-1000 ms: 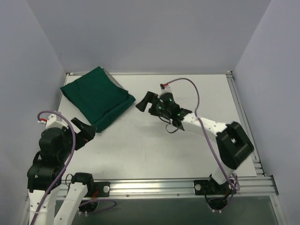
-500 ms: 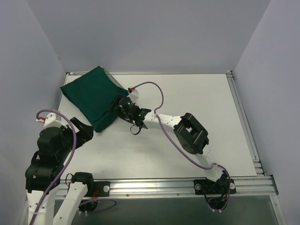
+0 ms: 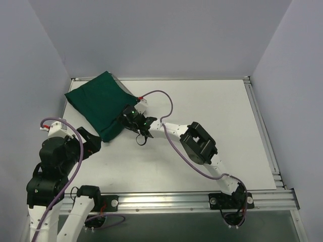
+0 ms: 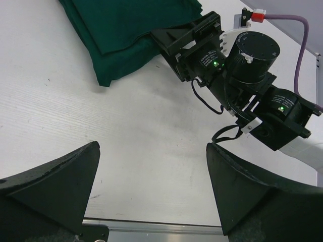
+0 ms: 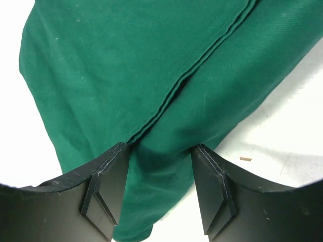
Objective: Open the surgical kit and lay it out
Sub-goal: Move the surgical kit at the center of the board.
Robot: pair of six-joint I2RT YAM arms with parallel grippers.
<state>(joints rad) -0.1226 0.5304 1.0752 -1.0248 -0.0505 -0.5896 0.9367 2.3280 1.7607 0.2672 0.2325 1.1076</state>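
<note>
now the right fingers [image 5: 108,191] have swung across the white table [image 3: 212,101] and sit spread around the near edge of the dark green folded cloth surgical kit [image 3: 103,103], far left, poised to start unwrapping; left fingers [image 4: 50,186] wait released.

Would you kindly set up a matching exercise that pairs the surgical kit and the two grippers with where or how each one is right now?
Column one:
1. surgical kit
2. right gripper
3. left gripper

Column two:
A. open over bare table, apart from the kit
B. folded shut, lying at the table's far left corner
C. open, with its fingers on either side of the kit's near edge

Pairs: 1-B, 2-C, 3-A
</note>
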